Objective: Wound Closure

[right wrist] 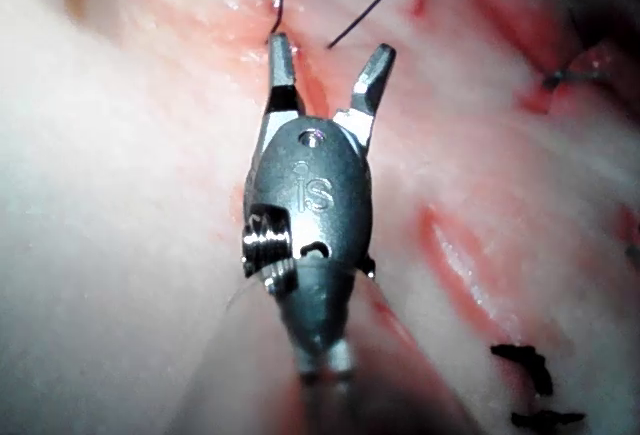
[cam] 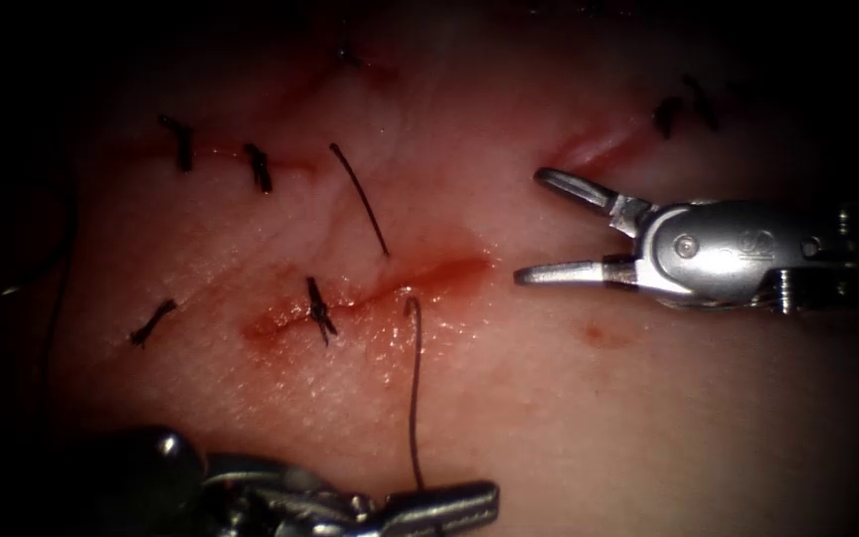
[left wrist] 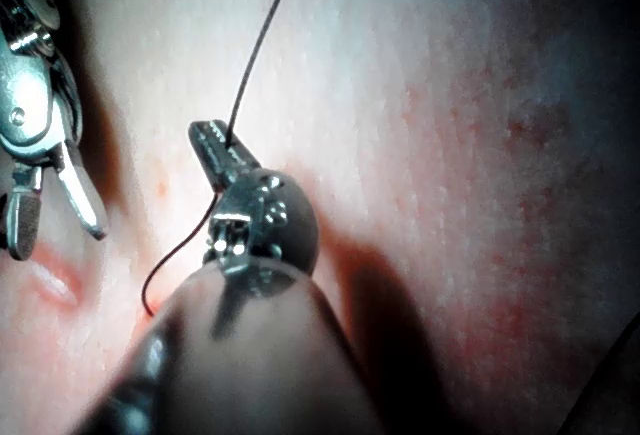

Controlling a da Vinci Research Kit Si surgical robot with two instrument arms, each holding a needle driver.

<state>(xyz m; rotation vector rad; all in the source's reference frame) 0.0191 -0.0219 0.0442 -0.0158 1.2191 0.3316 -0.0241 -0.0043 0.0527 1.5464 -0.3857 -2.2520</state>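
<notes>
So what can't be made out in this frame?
- Needle: cannot be made out.
- Thread: left tool is shut on it; its far end runs off the left wrist view's edge.
- Where thread enters the cut: too small, endoscope view.
- Right tool: open, empty.

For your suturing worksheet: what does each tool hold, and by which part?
The left tool is shut on the thin dark thread, partway along the strand rising to the cut. The right tool, jaws open, holds nothing.
</notes>
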